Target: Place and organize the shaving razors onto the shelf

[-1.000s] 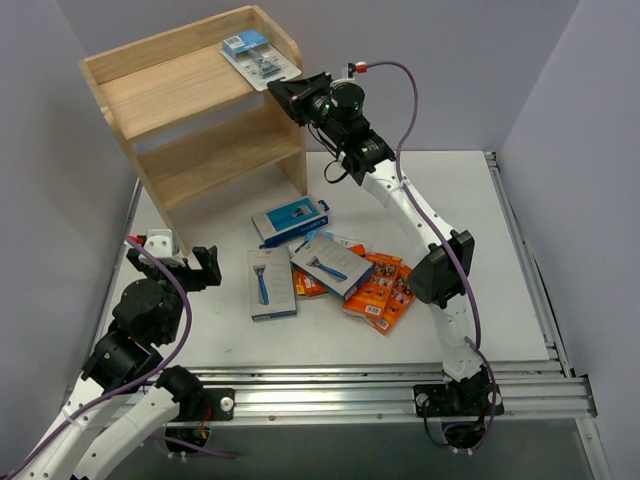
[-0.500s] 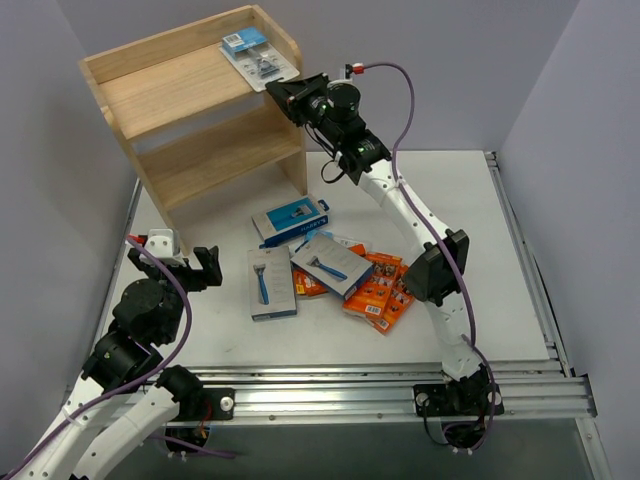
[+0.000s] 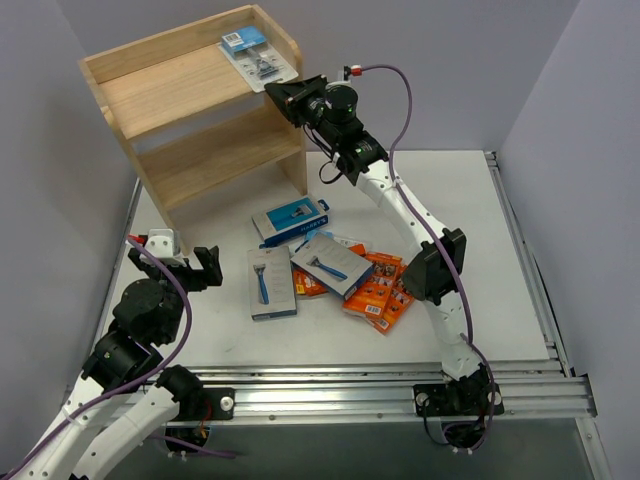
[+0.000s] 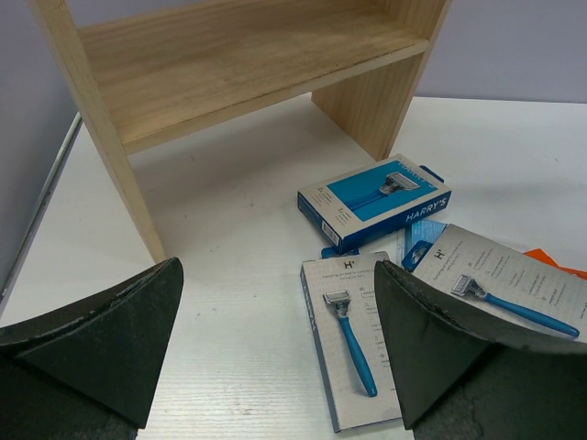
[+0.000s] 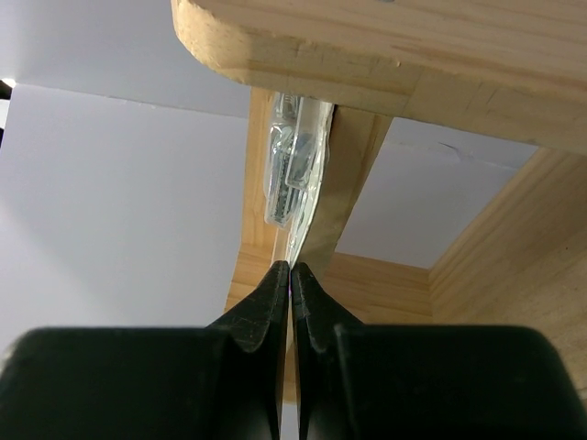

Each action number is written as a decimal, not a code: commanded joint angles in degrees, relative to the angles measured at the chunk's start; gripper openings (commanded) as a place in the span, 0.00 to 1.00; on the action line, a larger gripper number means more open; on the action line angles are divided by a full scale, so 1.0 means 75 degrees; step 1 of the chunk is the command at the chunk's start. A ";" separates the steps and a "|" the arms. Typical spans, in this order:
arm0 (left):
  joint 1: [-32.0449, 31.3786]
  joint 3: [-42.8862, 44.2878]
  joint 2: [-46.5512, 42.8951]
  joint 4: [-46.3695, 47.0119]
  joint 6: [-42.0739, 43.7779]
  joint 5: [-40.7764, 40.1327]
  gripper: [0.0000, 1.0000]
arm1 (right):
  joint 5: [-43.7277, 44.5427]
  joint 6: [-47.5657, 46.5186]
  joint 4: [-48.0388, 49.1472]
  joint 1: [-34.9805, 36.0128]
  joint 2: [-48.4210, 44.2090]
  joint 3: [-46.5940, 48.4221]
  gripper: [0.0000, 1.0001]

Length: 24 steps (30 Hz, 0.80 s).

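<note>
Razors: one blister pack [image 3: 258, 52] is up on the shelf [image 3: 160, 95]; the other packs lie loose on the tabletop [image 3: 480, 230] in front of it.
Left end effector [image 3: 185, 258]: released, with its fingers spread wide. It sits high over the near-left tabletop, apart from every pack.
Shelf: stands at the far left of the tabletop, two tiers of light wood with a low rim round the top.
Blister pack: lies on the top tier at its right end, with its near edge at the rim.
Right end effector [image 3: 275, 90]: raised at the shelf's top right corner and clenched on the blister pack's clear edge. In the wrist view the fingertips [image 5: 275, 280] press together with the thin plastic between them.
Grey pack [image 3: 271, 283]: lies flat at the left of the pile, blue razor picture up.
Blue box [image 3: 291, 220]: just behind the grey pack, nearer the shelf.
Second grey pack [image 3: 331, 265]: lies askew, resting on the orange boxes [image 3: 380, 290].
Orange boxes: form the right side of the pile, partly covered by the second grey pack.
</note>
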 commanded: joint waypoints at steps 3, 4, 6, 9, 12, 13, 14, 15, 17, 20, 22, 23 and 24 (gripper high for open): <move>-0.0039 0.0261 0.0032 0.0054 -0.0066 0.0078 0.94 | 0.0174 0.0025 0.0541 -0.0016 0.0111 0.0357 0.00; -0.0039 0.0261 0.0033 0.0043 -0.0066 0.0078 0.94 | 0.0174 0.0037 0.0564 -0.0016 0.0111 0.0369 0.00; -0.0027 0.0261 0.0033 0.0054 -0.0066 0.0078 0.94 | 0.0174 0.0014 0.0576 -0.0028 0.0123 0.0381 0.00; -0.0027 0.0261 0.0044 0.0054 -0.0066 0.0090 0.94 | 0.0151 0.0002 0.0599 -0.0028 0.0134 0.0381 0.00; -0.0039 0.0261 0.0044 0.0054 -0.0066 0.0078 0.94 | 0.0127 -0.0033 0.0599 -0.0028 0.0111 0.0369 0.10; -0.0039 0.0272 0.0044 0.0054 -0.0078 0.0078 0.94 | 0.0127 -0.0056 0.0588 -0.0028 0.0099 0.0369 0.15; -0.0039 0.0261 0.0044 0.0054 -0.0066 0.0078 0.94 | 0.0127 -0.0080 0.0588 -0.0028 0.0088 0.0369 0.19; -0.0039 0.0261 0.0044 0.0043 -0.0066 0.0066 0.94 | 0.0127 -0.0092 0.0588 -0.0028 0.0064 0.0369 0.23; -0.0039 0.0261 0.0044 0.0042 -0.0066 0.0066 0.94 | 0.0116 -0.0127 0.0541 -0.0028 0.0041 0.0346 0.34; -0.0039 0.0273 0.0056 0.0019 -0.0066 0.0043 0.94 | 0.0104 -0.0150 0.0494 -0.0028 -0.0041 0.0264 0.49; -0.0039 0.0284 0.0056 0.0019 -0.0066 0.0031 0.94 | 0.0092 -0.0174 0.0540 -0.0028 -0.0146 0.0147 0.57; -0.0039 0.0273 0.0056 0.0007 -0.0066 0.0031 0.94 | 0.0092 -0.0185 0.0529 -0.0028 -0.0182 0.0065 0.58; -0.0039 0.0273 0.0068 0.0019 -0.0066 0.0031 0.94 | 0.0092 -0.0232 0.0517 -0.0028 -0.0240 0.0041 0.59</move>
